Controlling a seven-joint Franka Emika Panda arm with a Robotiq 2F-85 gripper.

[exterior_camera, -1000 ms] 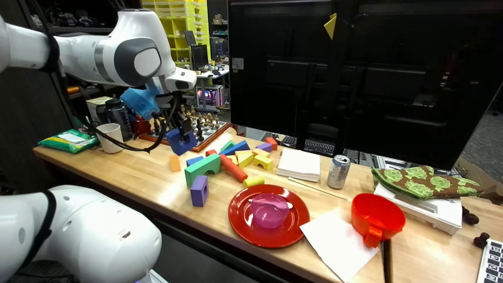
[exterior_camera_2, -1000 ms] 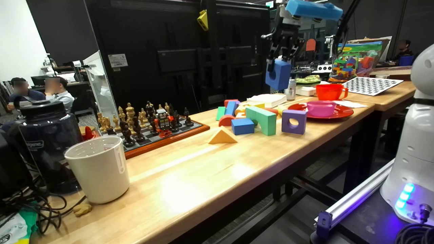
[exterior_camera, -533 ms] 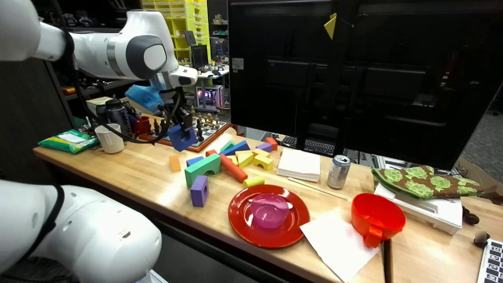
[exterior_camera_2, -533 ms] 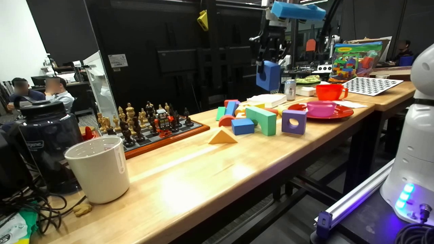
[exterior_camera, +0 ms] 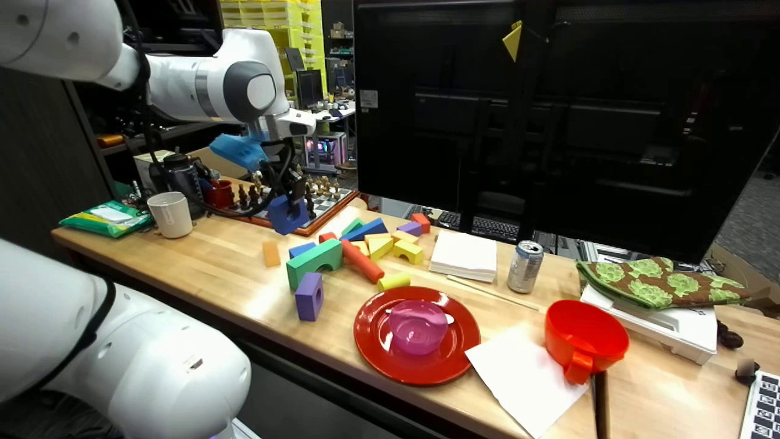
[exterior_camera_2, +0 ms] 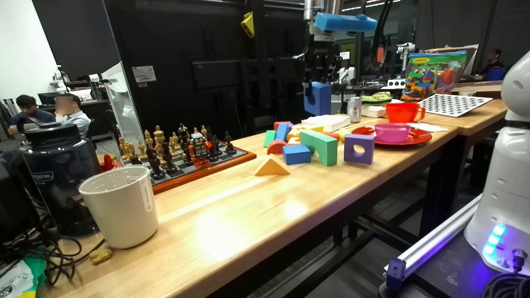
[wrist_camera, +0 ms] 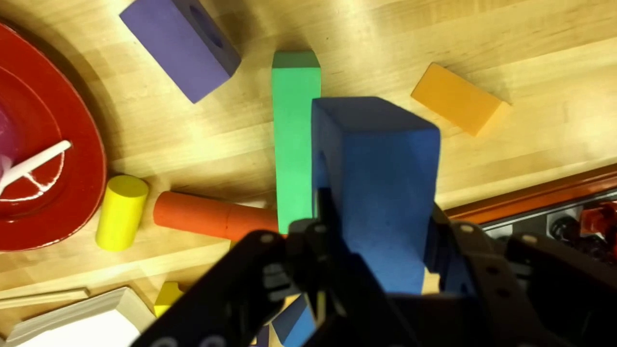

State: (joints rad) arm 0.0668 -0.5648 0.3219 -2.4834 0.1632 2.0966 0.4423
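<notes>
In the wrist view, the claw (wrist_camera: 378,219) is at the bottom of the frame and is closed on a blue block (wrist_camera: 388,183), one finger against each of two opposite sides. A hole shows in the block's left-hand face. The block is clear of the surface (wrist_camera: 212,130) and, as seen from here, overlaps the side of a long green block (wrist_camera: 295,140) beneath. A purple block (wrist_camera: 178,50) sits near the top, an orange wedge (wrist_camera: 455,99) off to the right. A red cylinder (wrist_camera: 212,214) runs toward the green block; whether those two touch, I cannot tell. A yellow cylinder (wrist_camera: 121,214) lies just beside a red plate (wrist_camera: 87,168).

In an exterior view, the blue block hangs in the claw above the level of the green block, which stands on the surface as an arch. The orange wedge rests peak up. A chessboard (exterior_camera_2: 207,171) carries light and dark chess pieces (exterior_camera_2: 159,136), and nearer the camera a white mug (exterior_camera_2: 124,215) stands beside a dark jar (exterior_camera_2: 62,174).

In an exterior view, a pink bowl (exterior_camera: 417,344) sits on the red plate, and a red cup (exterior_camera: 600,361) stands at the edge of a white sheet (exterior_camera: 518,378). An upright can (exterior_camera: 525,267) is near a white paper stack (exterior_camera: 464,253). The blue block appears tilted in front of the chessboard.
</notes>
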